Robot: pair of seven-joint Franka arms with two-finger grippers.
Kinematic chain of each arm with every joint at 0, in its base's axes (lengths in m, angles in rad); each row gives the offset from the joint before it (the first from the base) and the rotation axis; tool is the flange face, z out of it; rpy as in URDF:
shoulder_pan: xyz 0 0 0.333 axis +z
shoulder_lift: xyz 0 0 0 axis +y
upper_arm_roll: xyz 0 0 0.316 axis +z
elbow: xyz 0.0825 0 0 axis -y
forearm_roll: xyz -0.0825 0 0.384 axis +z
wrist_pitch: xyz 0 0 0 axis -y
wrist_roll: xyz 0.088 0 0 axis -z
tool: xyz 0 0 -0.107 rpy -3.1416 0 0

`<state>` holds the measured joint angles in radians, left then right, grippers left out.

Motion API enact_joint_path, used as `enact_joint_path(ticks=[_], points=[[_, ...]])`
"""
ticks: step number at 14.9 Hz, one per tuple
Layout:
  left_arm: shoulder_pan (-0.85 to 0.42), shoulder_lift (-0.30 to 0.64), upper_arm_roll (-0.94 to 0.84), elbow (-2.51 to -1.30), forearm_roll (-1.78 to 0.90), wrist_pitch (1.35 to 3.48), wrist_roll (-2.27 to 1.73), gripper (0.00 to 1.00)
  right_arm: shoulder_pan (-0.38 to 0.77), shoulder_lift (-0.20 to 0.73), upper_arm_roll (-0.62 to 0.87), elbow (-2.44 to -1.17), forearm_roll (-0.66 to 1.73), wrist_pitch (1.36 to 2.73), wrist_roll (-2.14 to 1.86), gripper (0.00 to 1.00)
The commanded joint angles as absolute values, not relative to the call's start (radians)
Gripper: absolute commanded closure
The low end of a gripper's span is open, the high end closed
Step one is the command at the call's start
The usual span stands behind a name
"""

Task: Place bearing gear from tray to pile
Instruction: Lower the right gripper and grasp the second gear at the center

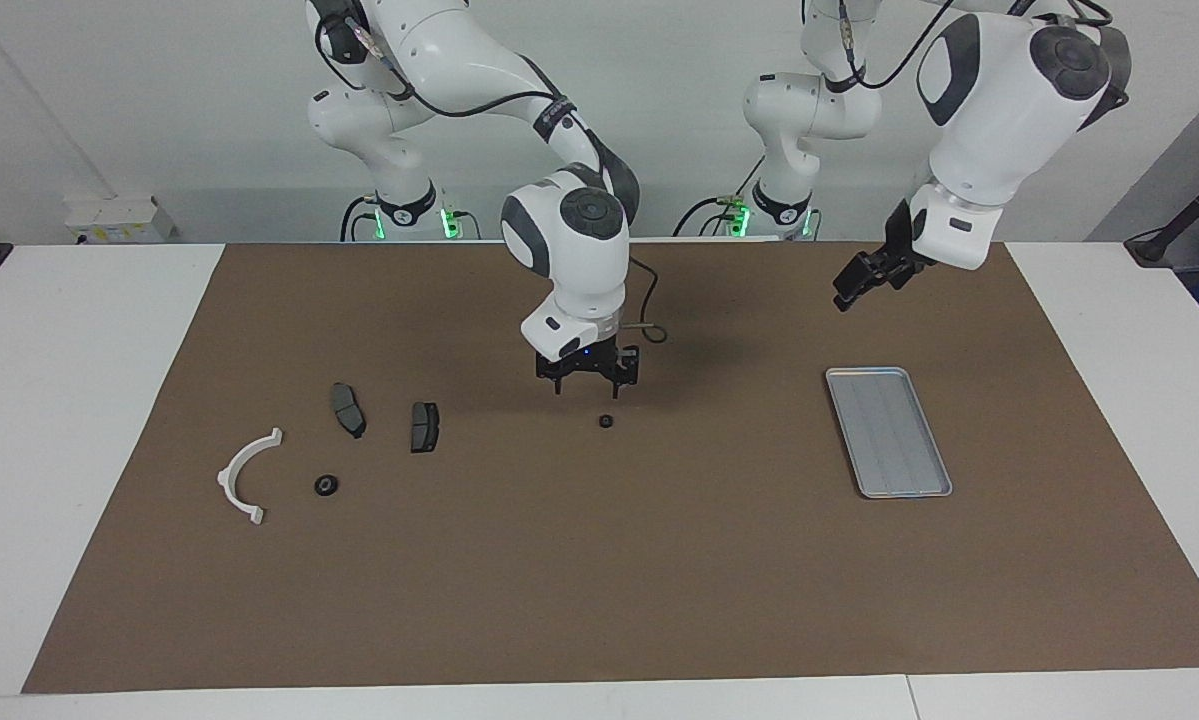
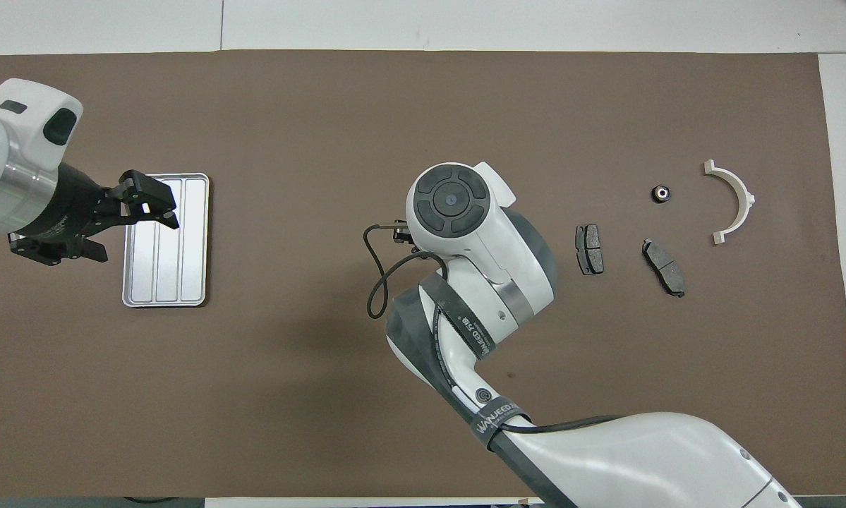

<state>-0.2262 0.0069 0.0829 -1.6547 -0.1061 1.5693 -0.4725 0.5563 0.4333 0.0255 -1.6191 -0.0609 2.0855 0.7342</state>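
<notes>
Facing view: right gripper (image 1: 587, 381) spread, hovering mid-frame just above lone bearing gear (image 1: 606, 421) on tabletop, tray (image 1: 888, 431) empty. Risk: tiny round part rolls or squirts out of pinch. Left gripper (image 1: 852, 287) spread, waiting upper right.

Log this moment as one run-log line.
right gripper: open, over mat near loose bearing gear | left gripper: open, raised, waiting | tray: empty | pile: second gear there

Tray (image 1: 888, 430) toward left arm's end; pile (image 1: 329, 445) toward right arm's
</notes>
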Motion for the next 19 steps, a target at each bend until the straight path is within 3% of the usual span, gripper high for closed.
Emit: enact_joint_path(ticks=[1,8,19], points=[[-0.184,-0.031,0.071,-1.689,-0.094,1.554,-0.433,0.00,0.552,0.491,0.028,-1.557,-0.064,2.108,0.753,0.15],[0.018,-0.017,-0.075,-1.664,-0.094,1.493,-0.351,0.00,0.560,0.535,0.043,-1.571,-0.058,2.212,0.727,0.15],[0.031,-0.017,-0.080,-1.667,-0.095,1.511,-0.267,0.00,0.558,0.531,0.049,-1.673,-0.018,2.282,0.672,0.15]])
